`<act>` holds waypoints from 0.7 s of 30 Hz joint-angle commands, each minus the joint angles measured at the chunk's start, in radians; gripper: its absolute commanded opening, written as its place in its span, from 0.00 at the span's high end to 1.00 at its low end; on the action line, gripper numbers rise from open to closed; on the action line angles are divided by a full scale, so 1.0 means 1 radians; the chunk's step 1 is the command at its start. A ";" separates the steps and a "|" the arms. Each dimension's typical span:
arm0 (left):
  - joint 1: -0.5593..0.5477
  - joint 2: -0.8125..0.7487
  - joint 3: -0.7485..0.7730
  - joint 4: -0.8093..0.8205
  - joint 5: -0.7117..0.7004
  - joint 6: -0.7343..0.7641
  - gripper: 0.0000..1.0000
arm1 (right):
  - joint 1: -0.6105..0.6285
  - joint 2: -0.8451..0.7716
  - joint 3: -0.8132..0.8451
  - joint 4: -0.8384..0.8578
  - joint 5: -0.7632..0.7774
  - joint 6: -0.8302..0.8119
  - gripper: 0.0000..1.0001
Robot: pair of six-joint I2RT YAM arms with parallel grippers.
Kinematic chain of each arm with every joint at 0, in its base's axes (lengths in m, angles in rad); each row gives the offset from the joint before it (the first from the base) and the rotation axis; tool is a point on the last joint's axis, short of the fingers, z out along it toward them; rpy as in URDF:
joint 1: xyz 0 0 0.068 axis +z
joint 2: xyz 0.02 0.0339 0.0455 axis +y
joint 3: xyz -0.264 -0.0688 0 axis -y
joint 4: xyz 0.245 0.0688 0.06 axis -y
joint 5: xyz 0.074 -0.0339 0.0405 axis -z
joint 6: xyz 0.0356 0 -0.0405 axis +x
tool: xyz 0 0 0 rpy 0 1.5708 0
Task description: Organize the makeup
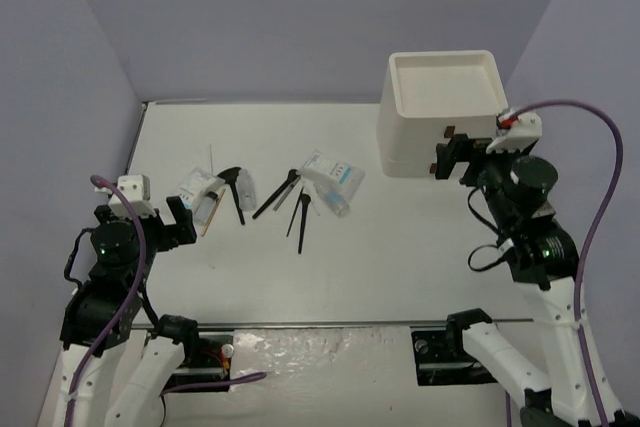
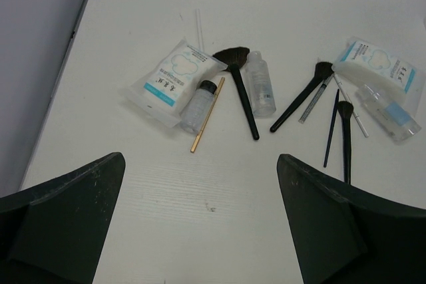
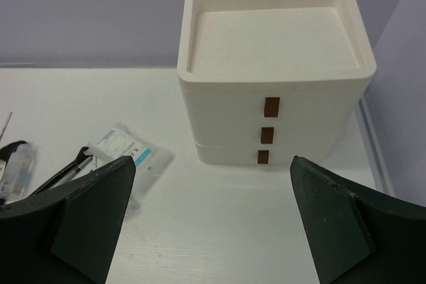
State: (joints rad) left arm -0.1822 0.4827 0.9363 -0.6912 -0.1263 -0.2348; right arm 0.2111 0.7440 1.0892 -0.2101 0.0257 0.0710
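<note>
The makeup (image 1: 262,194) lies scattered on the white table left of centre. In the left wrist view I see a white sachet with blue print (image 2: 170,81), a small clear vial (image 2: 198,104), a thin wooden stick (image 2: 208,114), a black fan brush (image 2: 239,91), a clear bottle (image 2: 261,84), another black brush (image 2: 303,96) and a second sachet (image 2: 376,64). My left gripper (image 2: 201,161) hangs open short of them, holding nothing. My right gripper (image 3: 213,162) is open and empty, facing the drawer box, with one sachet (image 3: 126,151) to its left.
A large white three-drawer box (image 3: 273,91) with brown handles (image 3: 267,135) stands at the back right, all drawers shut, its top a shallow tray (image 1: 445,87). Purple walls close the table on the left, back and right. Bare table lies between the box and my right gripper.
</note>
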 commanded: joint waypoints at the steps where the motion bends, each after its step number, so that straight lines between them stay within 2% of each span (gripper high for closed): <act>1: -0.002 0.058 0.008 0.087 0.026 -0.019 0.03 | 0.011 0.213 0.161 -0.059 -0.090 -0.017 0.00; 5: -0.002 0.052 -0.008 0.096 0.017 -0.020 0.03 | 0.066 0.345 0.215 -0.056 -0.153 -0.011 0.04; 11: -0.002 0.034 -0.025 0.092 -0.003 -0.018 0.03 | 0.313 0.568 0.246 -0.036 0.028 -0.066 0.06; 17: -0.002 0.030 -0.032 0.093 -0.008 -0.020 0.03 | 0.363 0.769 0.241 0.089 -0.014 -0.158 0.13; 21: -0.002 0.030 -0.036 0.093 -0.010 -0.020 0.03 | 0.366 0.929 0.302 0.139 -0.066 -0.235 0.22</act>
State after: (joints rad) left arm -0.1822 0.5023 0.8905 -0.6675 -0.1263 -0.2440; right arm 0.5774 1.5568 1.3027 -0.1976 -0.0097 -0.0596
